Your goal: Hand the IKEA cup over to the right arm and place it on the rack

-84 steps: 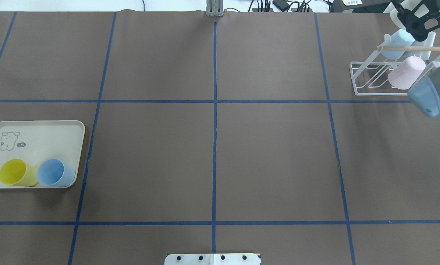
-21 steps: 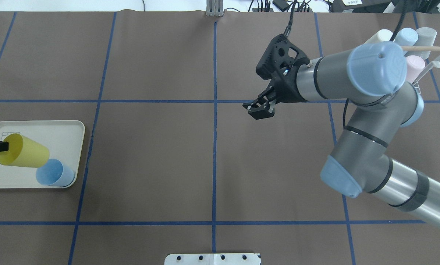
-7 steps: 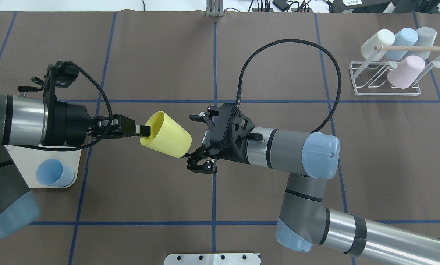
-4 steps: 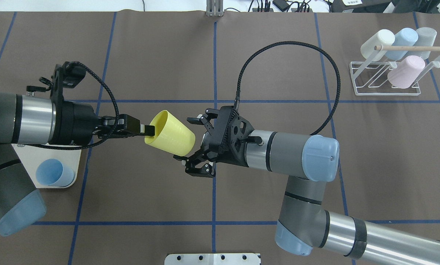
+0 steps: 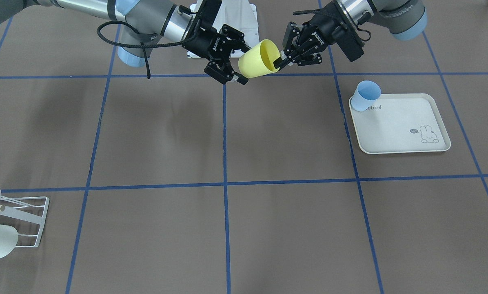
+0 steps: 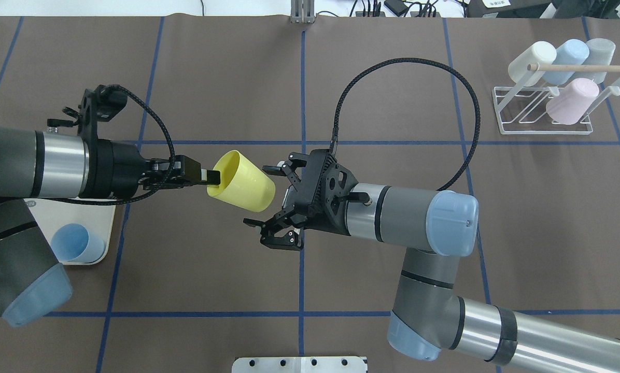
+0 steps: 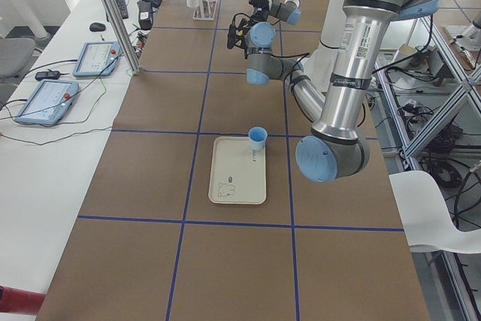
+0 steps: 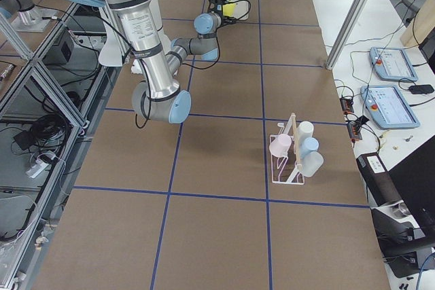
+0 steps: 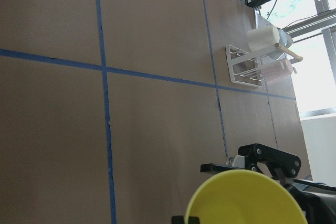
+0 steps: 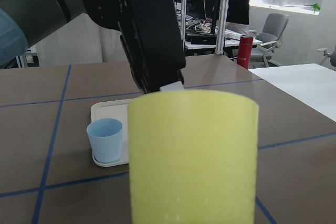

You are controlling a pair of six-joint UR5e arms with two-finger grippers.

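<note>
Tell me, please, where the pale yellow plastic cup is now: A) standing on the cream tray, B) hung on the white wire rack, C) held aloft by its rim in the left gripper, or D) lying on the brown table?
C: the left gripper pinches the pale yellow plastic cup by its rim in mid-air, the right gripper open at its base.

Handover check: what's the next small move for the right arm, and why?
Probably close the right gripper on the yellow plastic cup. Its open jaws straddle the cup's closed end, the cup fills the right wrist view, and the left gripper pinches the rim.
</note>
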